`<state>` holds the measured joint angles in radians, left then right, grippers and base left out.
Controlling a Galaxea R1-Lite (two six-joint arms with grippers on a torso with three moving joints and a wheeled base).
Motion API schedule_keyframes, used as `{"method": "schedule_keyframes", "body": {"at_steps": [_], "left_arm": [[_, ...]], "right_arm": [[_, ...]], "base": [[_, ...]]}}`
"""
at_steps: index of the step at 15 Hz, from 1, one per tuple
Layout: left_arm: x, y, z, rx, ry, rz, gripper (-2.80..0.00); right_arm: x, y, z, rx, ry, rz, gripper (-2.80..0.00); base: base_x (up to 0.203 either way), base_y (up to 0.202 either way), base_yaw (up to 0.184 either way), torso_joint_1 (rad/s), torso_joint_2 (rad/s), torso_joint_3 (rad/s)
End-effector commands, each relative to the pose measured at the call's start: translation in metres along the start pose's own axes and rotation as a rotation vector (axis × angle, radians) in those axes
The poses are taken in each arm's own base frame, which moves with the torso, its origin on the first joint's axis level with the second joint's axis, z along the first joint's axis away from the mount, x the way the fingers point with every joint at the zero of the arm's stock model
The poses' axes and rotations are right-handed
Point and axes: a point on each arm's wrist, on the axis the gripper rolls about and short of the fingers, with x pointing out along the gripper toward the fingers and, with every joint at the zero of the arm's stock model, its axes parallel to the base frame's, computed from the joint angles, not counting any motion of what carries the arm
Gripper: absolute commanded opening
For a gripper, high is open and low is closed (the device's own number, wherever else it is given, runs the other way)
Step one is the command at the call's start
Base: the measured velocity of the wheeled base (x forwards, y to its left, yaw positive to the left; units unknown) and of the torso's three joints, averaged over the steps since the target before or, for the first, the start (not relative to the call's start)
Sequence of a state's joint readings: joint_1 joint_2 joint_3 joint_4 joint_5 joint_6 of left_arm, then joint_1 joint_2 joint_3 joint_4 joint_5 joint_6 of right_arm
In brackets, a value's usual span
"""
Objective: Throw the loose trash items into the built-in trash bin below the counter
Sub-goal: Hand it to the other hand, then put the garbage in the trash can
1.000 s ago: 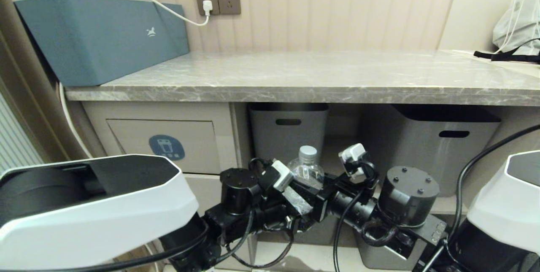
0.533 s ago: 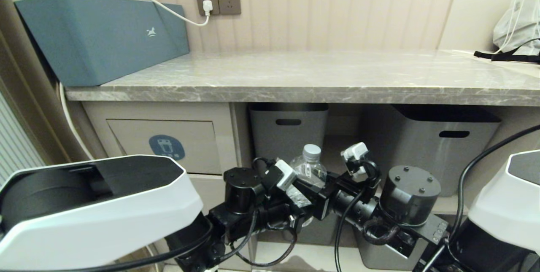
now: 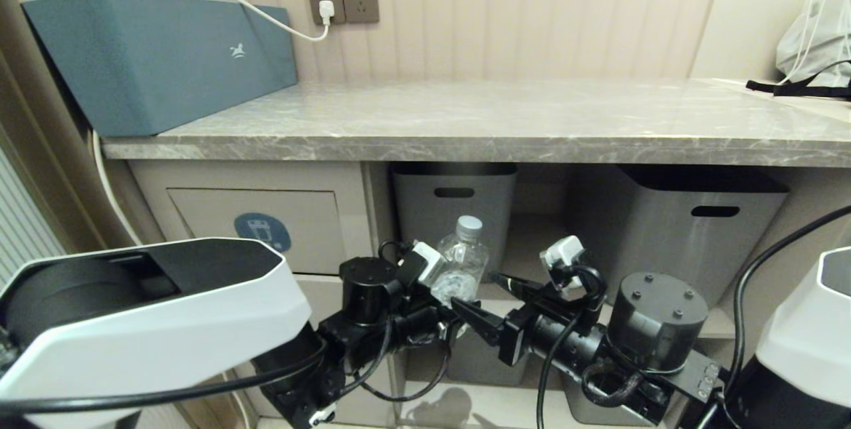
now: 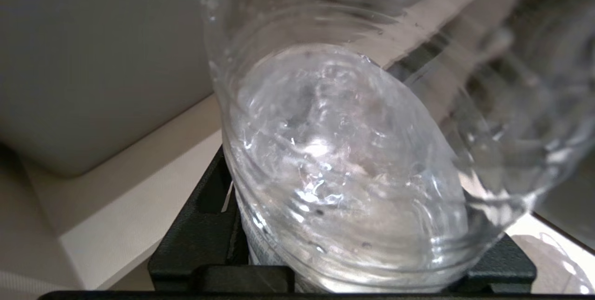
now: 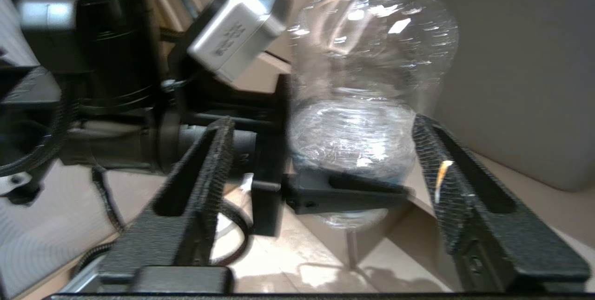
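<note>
Left gripper (image 3: 444,301) of mine is clamped on the clear water bottle (image 3: 459,261), cap tipped toward twelve o'clock, below the tabletop (image 3: 505,124). At its three o'clock my right gripper (image 3: 495,302) stands with fingers (image 5: 204,183) spread apart, off the bottle's sides. The trash bin flap (image 3: 266,229) with its blue sticker sits at the bottle's nine o'clock, grey tubs (image 3: 452,206) behind.

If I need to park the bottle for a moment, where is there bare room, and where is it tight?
The counter is bare between the teal box and the white bag. Tight: below it, two grey tubs fill the shelf, and the left gripper, shut on the bottle, sits right beside the open right gripper. The bin flap is unobstructed.
</note>
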<state>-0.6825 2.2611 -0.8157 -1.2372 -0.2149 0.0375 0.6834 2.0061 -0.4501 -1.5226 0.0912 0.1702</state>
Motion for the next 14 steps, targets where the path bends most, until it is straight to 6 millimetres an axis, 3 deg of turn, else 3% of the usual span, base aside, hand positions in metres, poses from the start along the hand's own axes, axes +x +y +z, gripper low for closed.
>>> {"method": "schedule_keyframes", "body": {"at_steps": [1, 2, 3, 4, 6, 9, 12, 14], "left_arm": [[-0.003, 0.004, 0.004, 0.004, -0.016, 0.011, -2.80], [-0.006, 0.007, 0.004, 0.002, -0.017, 0.021, -2.80], [-0.010, 0.007, 0.007, 0.001, -0.019, 0.027, -2.80], [-0.017, 0.006, 0.008, -0.003, -0.015, 0.029, -2.80], [-0.035, 0.001, 0.005, -0.014, 0.020, 0.028, -2.80], [-0.067, -0.005, 0.008, -0.031, -0.004, 0.100, -2.80], [-0.100, -0.002, 0.025, -0.103, -0.059, 0.255, -2.80], [-0.120, 0.000, 0.022, -0.181, -0.051, 0.348, -2.80]], "right_arm": [[-0.010, -0.002, 0.001, 0.001, 0.003, -0.025, 0.00], [-0.016, -0.003, 0.003, 0.001, 0.004, -0.037, 0.00], [-0.019, -0.006, 0.006, 0.001, -0.010, -0.072, -1.81], [-0.021, -0.008, 0.011, 0.002, -0.031, -0.113, -2.80], [-0.031, -0.017, 0.016, 0.001, -0.046, -0.171, -2.80], [-0.052, -0.049, 0.017, 0.012, -0.034, -0.314, -2.80], [-0.091, -0.061, 0.017, 0.024, -0.012, -0.422, -2.80], [-0.116, -0.065, 0.018, 0.034, -0.006, -0.486, -2.80]], "base": [[0.000, 0.000, 0.000, 0.000, 0.00, 0.000], [0.000, 0.000, 0.000, 0.000, 0.00, 0.000], [0.000, 0.000, 0.000, 0.000, 0.00, 0.000], [0.000, 0.000, 0.000, 0.000, 0.00, 0.000], [0.000, 0.000, 0.000, 0.000, 0.00, 0.000], [0.000, 0.000, 0.000, 0.000, 0.00, 0.000], [0.000, 0.000, 0.000, 0.000, 0.00, 0.000], [0.000, 0.000, 0.000, 0.000, 0.00, 0.000]]}}
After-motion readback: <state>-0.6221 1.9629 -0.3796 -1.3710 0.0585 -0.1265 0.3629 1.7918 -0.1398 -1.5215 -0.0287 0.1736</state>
